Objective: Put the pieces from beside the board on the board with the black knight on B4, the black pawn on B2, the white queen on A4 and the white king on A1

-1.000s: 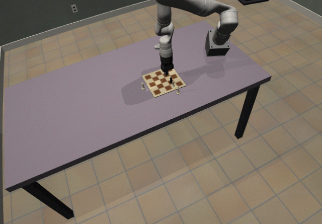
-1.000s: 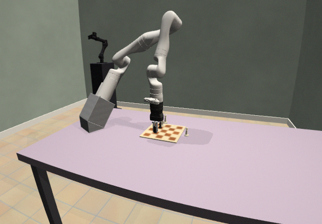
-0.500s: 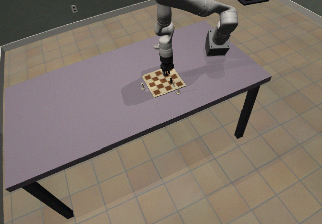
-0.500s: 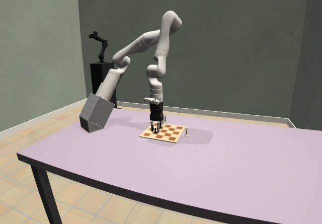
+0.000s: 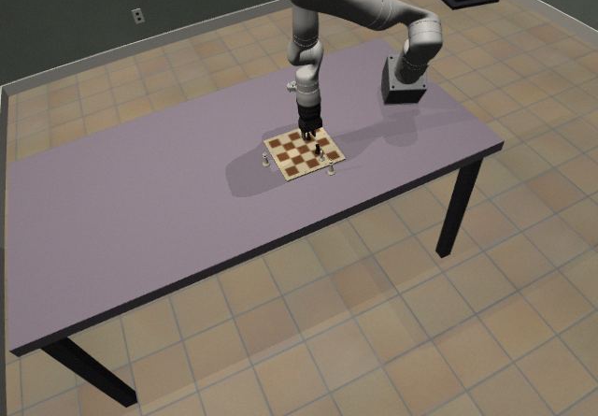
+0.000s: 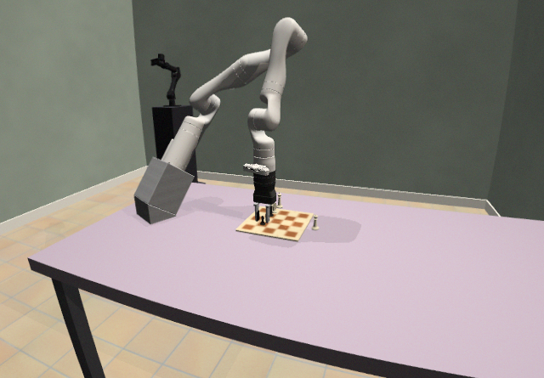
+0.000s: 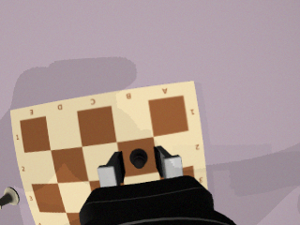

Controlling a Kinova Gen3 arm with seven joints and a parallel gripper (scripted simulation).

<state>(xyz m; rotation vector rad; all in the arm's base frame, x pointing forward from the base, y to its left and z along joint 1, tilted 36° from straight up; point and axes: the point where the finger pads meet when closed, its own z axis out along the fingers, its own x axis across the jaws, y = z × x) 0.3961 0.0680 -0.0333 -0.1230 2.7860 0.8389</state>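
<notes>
My gripper (image 5: 308, 136) (image 6: 262, 219) (image 7: 139, 159) is open, low over the board (image 5: 290, 177) (image 6: 274, 236) (image 7: 191, 89). Its fingers stand on either side of the black pawn (image 6: 263, 221) (image 7: 138, 158), apart from it in the wrist view. The pawn stands upright on B2, its base inside the dark square. The black knight (image 5: 317, 149) stands upright on what looks like B4. One white piece (image 5: 264, 159) (image 6: 315, 222) (image 7: 9, 197) stands beside the E edge. Another white piece (image 5: 331, 166) (image 6: 279, 200) stands beside the row 5 edge. I cannot tell which is king or queen.
A further white piece (image 5: 321, 156) stands on the board close to the black knight, apparently on B5. It is partly hidden behind the gripper in the exterior view. The arm's base (image 5: 404, 85) (image 6: 163, 189) stands on the table (image 5: 145, 208) (image 6: 307, 286).
</notes>
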